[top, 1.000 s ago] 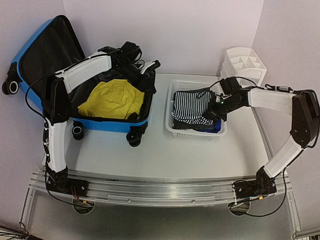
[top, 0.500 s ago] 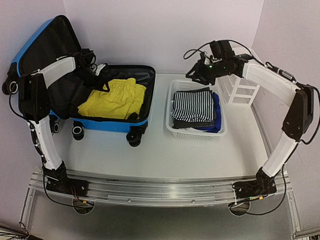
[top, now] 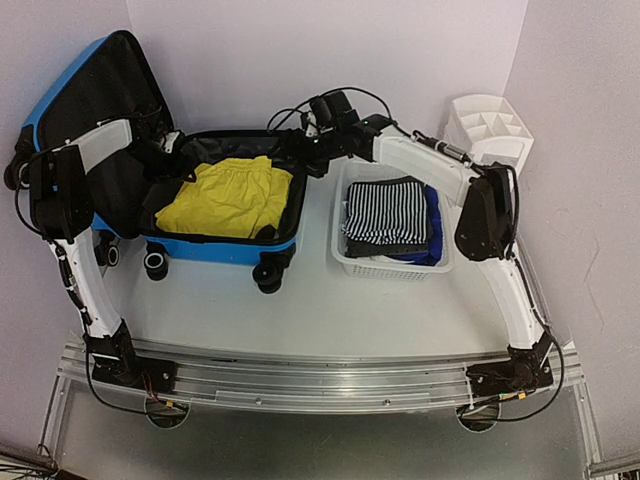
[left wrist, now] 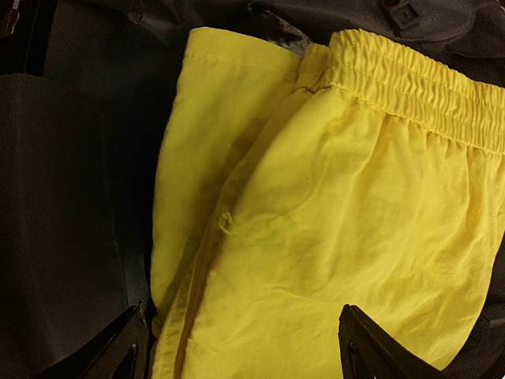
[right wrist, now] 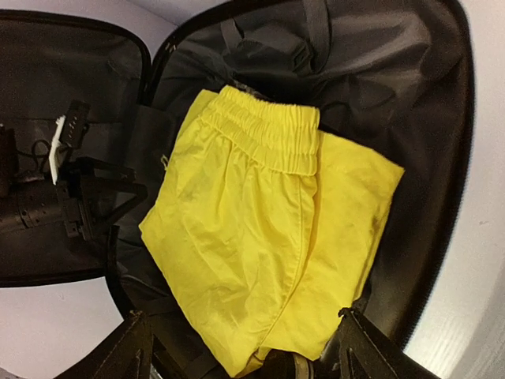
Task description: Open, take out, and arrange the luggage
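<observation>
The luggage (top: 225, 245), a bright blue hard-shell suitcase, lies open at the left with its black-lined lid (top: 100, 90) propped against the wall. Folded yellow shorts (top: 228, 195) lie in its lower half and show large in the left wrist view (left wrist: 331, 221) and the right wrist view (right wrist: 268, 237). My left gripper (top: 178, 165) hangs open just above the shorts' left end, nothing between its fingers (left wrist: 371, 347). My right gripper (top: 302, 150) reaches in from the right over the suitcase's back right corner, open and empty (right wrist: 245, 355). The left gripper (right wrist: 87, 197) shows in the right wrist view.
A white slatted basket (top: 390, 268) right of the suitcase holds a black-and-white striped garment (top: 385, 210) and something blue (top: 432, 215). A white compartment organiser (top: 487, 125) stands at the back right. Suitcase wheels (top: 268, 272) face the front.
The right gripper left the basket, swung up and left to the suitcase and opened. The left gripper drew back to the suitcase's left side and opened wider. The striped garment stays in the basket.
</observation>
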You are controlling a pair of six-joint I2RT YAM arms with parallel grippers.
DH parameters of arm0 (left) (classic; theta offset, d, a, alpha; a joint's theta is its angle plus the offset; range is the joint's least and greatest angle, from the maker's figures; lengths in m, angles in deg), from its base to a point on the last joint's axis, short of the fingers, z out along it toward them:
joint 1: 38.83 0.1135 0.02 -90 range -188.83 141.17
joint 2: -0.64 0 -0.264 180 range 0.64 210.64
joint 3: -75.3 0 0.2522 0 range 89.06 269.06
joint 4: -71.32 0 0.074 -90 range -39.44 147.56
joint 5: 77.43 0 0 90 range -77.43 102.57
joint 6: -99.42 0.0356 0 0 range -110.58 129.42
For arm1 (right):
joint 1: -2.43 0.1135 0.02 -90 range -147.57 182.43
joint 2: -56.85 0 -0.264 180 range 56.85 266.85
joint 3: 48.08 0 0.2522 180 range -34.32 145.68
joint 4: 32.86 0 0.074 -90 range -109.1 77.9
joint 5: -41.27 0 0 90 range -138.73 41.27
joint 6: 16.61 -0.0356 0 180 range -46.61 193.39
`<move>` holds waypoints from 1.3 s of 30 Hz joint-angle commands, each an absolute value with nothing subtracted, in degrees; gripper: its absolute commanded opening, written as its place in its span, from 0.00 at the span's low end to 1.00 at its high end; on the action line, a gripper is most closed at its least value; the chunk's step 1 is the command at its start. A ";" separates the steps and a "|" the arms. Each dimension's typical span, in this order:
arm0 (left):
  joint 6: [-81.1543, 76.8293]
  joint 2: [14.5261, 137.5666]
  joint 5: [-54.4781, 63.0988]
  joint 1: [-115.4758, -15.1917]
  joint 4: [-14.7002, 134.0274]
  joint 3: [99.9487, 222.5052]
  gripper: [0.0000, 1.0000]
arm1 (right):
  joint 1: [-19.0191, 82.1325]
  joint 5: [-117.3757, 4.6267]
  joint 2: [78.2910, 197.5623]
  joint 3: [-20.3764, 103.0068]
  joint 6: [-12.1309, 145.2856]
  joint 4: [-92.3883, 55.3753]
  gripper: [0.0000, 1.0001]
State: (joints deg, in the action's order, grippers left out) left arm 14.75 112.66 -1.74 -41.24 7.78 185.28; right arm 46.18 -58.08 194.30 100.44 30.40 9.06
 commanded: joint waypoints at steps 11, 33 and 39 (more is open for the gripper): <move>10.63 116.04 1.09 -40.96 16.77 181.31 0.80 | 55.36 -35.55 207.93 110.42 32.72 11.36 0.71; 9.94 115.32 -1.06 -40.93 22.71 177.94 0.80 | 56.46 -33.42 215.70 115.85 34.32 12.95 0.01; 10.14 115.29 -1.41 -40.94 21.35 179.81 0.79 | 55.78 -32.48 211.13 113.48 35.66 11.27 0.00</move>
